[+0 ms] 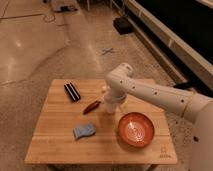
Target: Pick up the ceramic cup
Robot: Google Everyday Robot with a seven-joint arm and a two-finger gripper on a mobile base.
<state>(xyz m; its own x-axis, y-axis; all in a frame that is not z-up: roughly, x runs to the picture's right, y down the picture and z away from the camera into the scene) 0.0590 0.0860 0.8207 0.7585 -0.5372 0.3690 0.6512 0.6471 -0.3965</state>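
Observation:
The ceramic cup point(105, 91) is a small white shape on the wooden table point(55, 145), near the table's middle and toward its far side. It is mostly hidden by my arm. My gripper point(111, 105) points down at the table right beside the cup, on its near right side. The white arm point(150, 92) reaches in from the right.
A wide red-orange bowl point(135, 129) sits just right of and nearer than the gripper. A red chili-like item point(92, 106) lies just left of it. A blue sponge point(85, 131) is at front left and a black rectangular item point(72, 92) at back left.

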